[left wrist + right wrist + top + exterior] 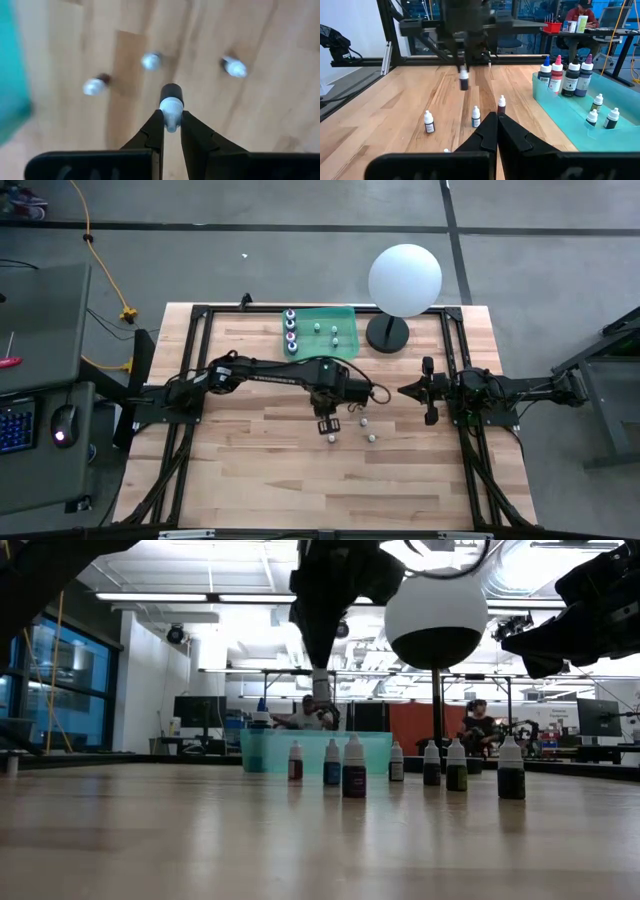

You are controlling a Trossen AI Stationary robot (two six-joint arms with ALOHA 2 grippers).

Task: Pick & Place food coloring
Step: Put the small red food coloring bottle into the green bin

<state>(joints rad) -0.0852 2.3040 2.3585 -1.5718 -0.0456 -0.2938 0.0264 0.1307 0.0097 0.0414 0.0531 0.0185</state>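
Observation:
My left gripper (171, 120) hangs over the table's middle (327, 424), pointing down and shut on a small dark food coloring bottle (464, 81) with a white cap. Seven more small bottles (476, 116) stand upright on the wood just below and around it. A green tray (346, 314) at the far side holds taller bottles (565, 77) and a few tiny ones (592, 116). My right gripper (497, 119) waits shut at the right (405, 391), pointing level toward the table's middle. My left gripper pinches the bottle's white cap (171, 106) between its two fingertips, coming from above and pointing down. The dark body (171, 93) hangs upright below the fingers, lifted clear of the table.
A big white sphere on a black base (404, 277) stands at the far side, right of the tray. In the low view, several bottles (354, 767) stand in a loose row. Bare wood lies toward the near edge (300, 490). People sit at desks beyond the table (580, 12).

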